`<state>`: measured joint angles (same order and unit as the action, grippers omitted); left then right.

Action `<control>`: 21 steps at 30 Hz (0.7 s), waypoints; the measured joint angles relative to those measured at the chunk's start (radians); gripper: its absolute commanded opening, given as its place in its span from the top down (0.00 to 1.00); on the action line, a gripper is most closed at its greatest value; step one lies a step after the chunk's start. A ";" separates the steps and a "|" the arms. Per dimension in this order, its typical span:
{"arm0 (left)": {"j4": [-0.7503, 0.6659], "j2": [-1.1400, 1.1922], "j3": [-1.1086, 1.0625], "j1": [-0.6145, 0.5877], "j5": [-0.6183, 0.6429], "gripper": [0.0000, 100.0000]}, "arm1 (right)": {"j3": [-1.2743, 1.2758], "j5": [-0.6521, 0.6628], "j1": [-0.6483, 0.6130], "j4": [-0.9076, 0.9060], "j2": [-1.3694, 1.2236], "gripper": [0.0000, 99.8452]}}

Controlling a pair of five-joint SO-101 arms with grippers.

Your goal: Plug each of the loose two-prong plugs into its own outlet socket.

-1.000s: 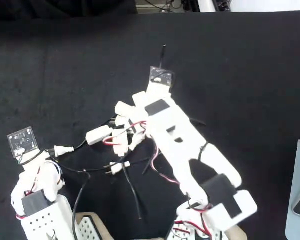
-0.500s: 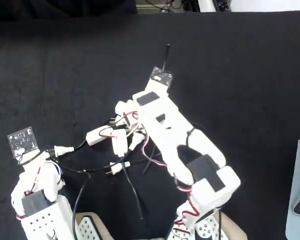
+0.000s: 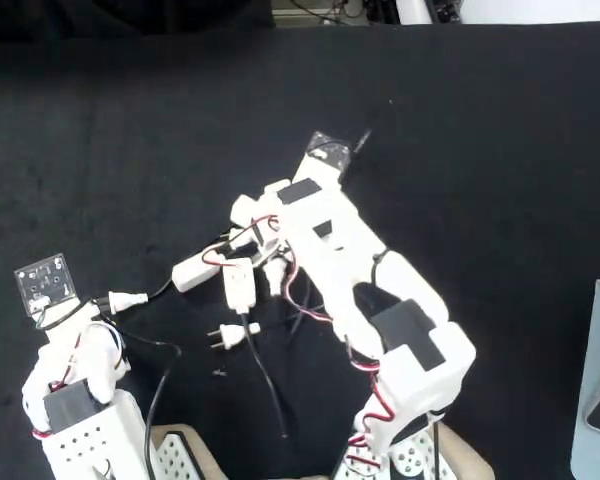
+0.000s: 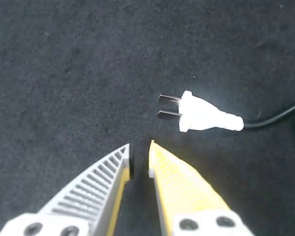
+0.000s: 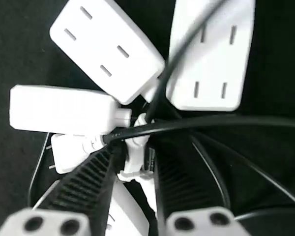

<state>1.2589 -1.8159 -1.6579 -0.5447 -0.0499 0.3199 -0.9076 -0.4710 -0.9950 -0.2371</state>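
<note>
My left gripper (image 4: 139, 147) hung with its jaws almost closed on nothing, just short of a white two-prong plug (image 4: 199, 114) lying on the black cloth surface (image 4: 64, 59). My right gripper (image 5: 135, 156) had its jaws pinched on another small white plug (image 5: 133, 145), beside a white slotted outlet block (image 5: 108, 54).

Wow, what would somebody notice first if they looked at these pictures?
Probably the big white right arm stretched over the middle of the black table, with the right gripper down in a tangle of white outlet blocks and black cords. Next comes the lone white two-prong plug, lying loose on the table just ahead of the left gripper.
</note>
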 measured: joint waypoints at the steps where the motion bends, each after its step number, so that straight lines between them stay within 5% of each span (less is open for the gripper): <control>1: 0.000 0.000 0.000 0.000 0.000 0.92 | 0.000 0.000 0.005 0.000 0.000 0.98; 21: 0.000 0.000 0.000 0.000 0.000 0.92 | -0.038 0.048 0.014 0.011 -0.049 0.98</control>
<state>1.2589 -1.8159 -1.6579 -0.5447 -0.0499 0.2816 -0.8600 -0.4572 -0.9843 -0.2862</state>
